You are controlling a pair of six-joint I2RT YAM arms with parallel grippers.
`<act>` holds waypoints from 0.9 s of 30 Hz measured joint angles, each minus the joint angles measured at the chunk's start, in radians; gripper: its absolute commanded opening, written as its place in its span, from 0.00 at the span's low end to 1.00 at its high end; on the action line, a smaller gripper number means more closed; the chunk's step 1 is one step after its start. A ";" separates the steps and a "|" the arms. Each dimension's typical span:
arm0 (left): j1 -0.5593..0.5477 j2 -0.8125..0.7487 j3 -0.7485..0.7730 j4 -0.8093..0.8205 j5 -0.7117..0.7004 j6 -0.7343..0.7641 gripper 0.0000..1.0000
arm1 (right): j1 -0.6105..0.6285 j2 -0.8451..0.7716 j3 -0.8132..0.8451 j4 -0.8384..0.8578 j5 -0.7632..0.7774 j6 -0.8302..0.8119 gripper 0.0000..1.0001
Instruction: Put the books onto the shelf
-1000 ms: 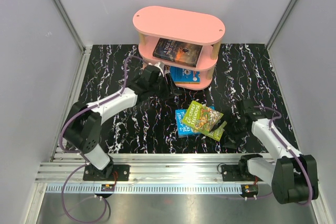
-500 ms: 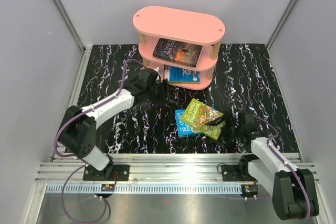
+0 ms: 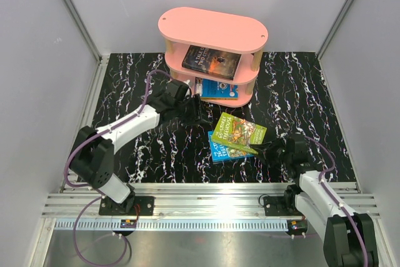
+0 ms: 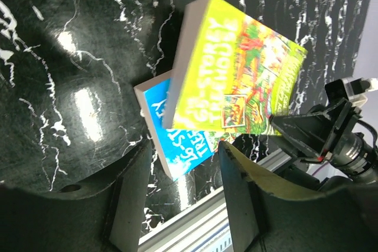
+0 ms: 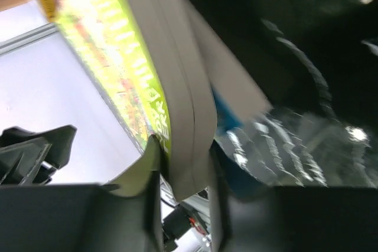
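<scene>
The pink shelf stands at the back of the table. A dark book lies on its middle board and a blue book on the lowest board. My right gripper is shut on the near right edge of the green Treehouse book, which tilts up over a second blue book lying flat on the table. In the right wrist view, the green book's page edge sits clamped between the fingers of that gripper. My left gripper hovers open and empty by the shelf's lower left, facing the green book.
The floor is a black marbled mat, closed in by grey walls on both sides and behind. An aluminium rail runs along the near edge, in front of the held book. In the left wrist view, the right gripper shows past the green book.
My right gripper went from wide open to shut on the green book's edge, and the book has lifted and shifted slightly left. The left gripper drew back a little from the shelf.
</scene>
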 measured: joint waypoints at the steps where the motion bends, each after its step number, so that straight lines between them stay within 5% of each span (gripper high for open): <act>1: 0.000 0.001 0.006 0.000 0.003 0.000 0.51 | -0.001 0.000 0.008 0.013 0.003 0.000 0.10; 5: 0.000 0.002 0.017 0.003 0.010 -0.002 0.51 | -0.001 -0.006 0.026 0.019 0.013 -0.005 0.00; 15: -0.001 0.000 -0.004 0.068 0.028 -0.040 0.55 | 0.000 -0.074 0.290 -0.343 0.089 -0.096 0.00; 21: 0.007 -0.029 -0.142 0.262 0.105 -0.171 0.69 | 0.000 0.019 0.543 -0.531 0.123 -0.172 0.00; 27: 0.008 -0.047 -0.270 0.526 0.162 -0.347 0.71 | 0.000 0.037 0.634 -0.599 0.109 -0.206 0.00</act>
